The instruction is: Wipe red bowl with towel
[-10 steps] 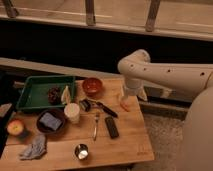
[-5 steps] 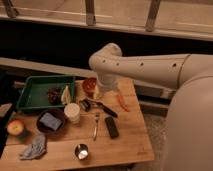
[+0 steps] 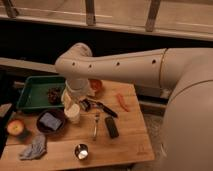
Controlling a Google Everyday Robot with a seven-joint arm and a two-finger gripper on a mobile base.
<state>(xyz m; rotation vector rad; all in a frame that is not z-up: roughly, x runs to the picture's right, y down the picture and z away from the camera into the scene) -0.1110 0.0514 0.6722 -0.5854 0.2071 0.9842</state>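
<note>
The move ahead turns on the line from the claw (image 3: 70,99) to the towel (image 3: 34,148). The claw hangs at the end of the bent arm just above and behind the white cup (image 3: 73,113). It holds nothing, and its jaws stand open.

The towel lies well apart from the cup, toward the near edge of the counter (image 3: 127,145) and to the camera's left. The dark brown bowl (image 3: 50,121) sits between cup and towel. The towel is a crumpled heap with a slight stretch running from the near left up toward the cup, and nothing touches it.

The red bowl (image 3: 95,86) sits on the far side of the cup, a little to the camera's right and partly hidden by the arm.

So the cloth and the bowl lie on opposite sides of the cup. I judge the first reach must go down and forward past the cup and the dark bowl. The risk is clipping either one on the way.
</note>
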